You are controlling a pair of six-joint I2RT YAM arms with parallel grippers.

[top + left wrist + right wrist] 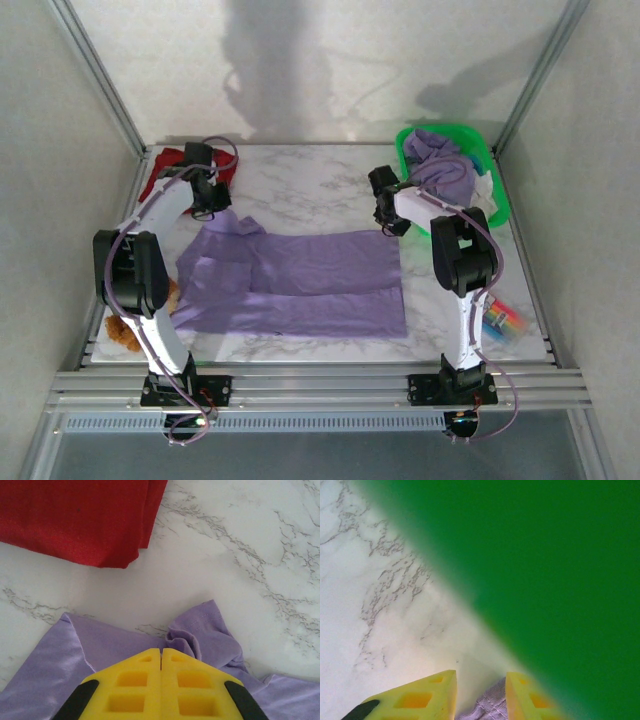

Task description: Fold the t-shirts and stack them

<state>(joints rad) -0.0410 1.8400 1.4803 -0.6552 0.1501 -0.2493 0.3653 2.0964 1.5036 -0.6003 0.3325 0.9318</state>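
A lavender t-shirt [300,282] lies spread flat across the middle of the marble table. My left gripper [211,207] is at its far left corner, and the left wrist view has the yellow fingers [161,650] shut with the cloth [205,635] puckered up at their tips. My right gripper [389,222] is at the far right corner, and its fingers [481,676] are part open, with a bunch of lavender fabric [489,706] low between them. A dark red t-shirt [165,172] lies folded at the back left [75,520]. More lavender t-shirts [442,165] are piled in the basket.
The green plastic basket [500,205] stands at the back right, its wall [560,580] close beside my right fingers. A brown fuzzy toy [124,326] lies at the front left by the left arm. A small multicoloured object [503,320] lies at the front right.
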